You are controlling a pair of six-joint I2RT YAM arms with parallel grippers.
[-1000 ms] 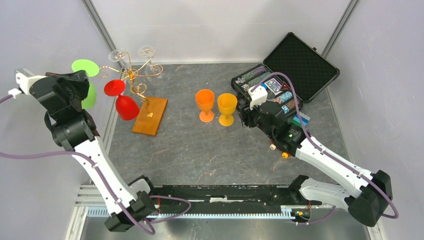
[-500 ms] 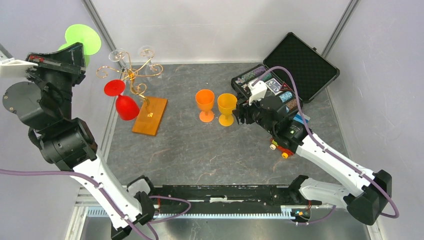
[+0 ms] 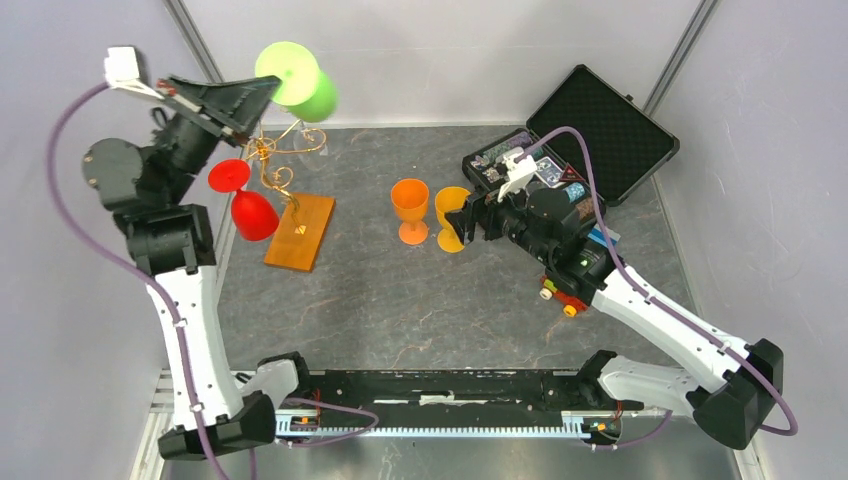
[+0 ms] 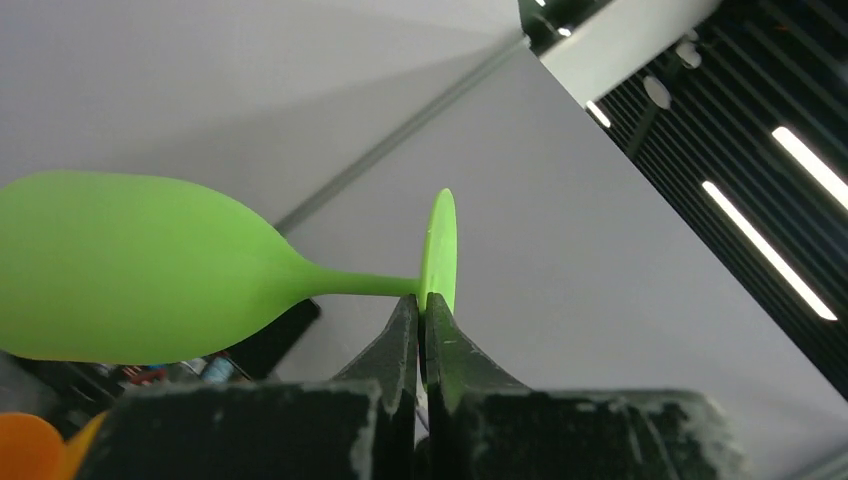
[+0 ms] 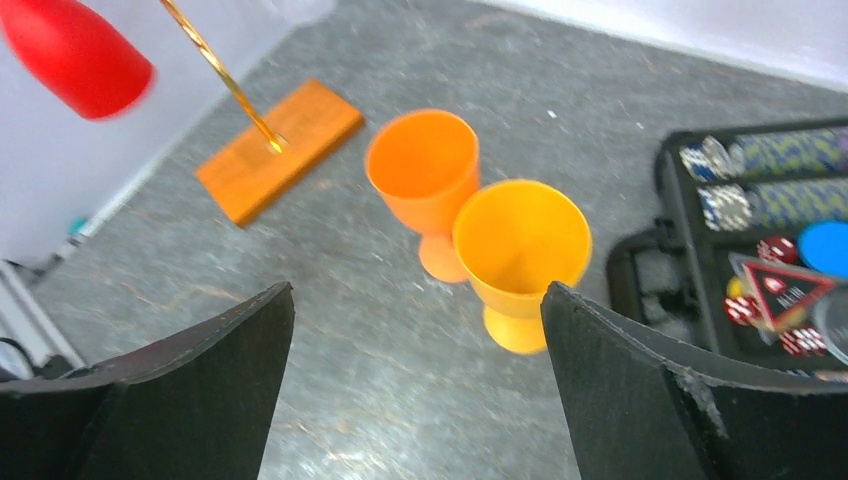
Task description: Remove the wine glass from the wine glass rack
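The wine glass rack is a gold wire stand (image 3: 276, 152) on an orange-brown wooden base (image 3: 300, 231) at the back left. A red wine glass (image 3: 250, 209) hangs upside down from it. My left gripper (image 3: 258, 93) is shut on the foot disc of a green wine glass (image 3: 297, 80) and holds it sideways, high above the rack. The left wrist view shows the gripper (image 4: 422, 305) pinching the disc of the green glass (image 4: 130, 270). My right gripper (image 3: 462, 222) is open and empty beside the yellow goblet (image 3: 453, 216).
An orange goblet (image 3: 409, 208) and the yellow goblet stand upright mid-table; the right wrist view shows the orange (image 5: 425, 175) and the yellow (image 5: 520, 245) ahead of the open jaws. An open black case (image 3: 585, 135) with chips and cards lies back right.
My left arm has swung up and to the right, carrying the green glass from the far left to above the rack. My right gripper has moved left towards the yellow goblet.
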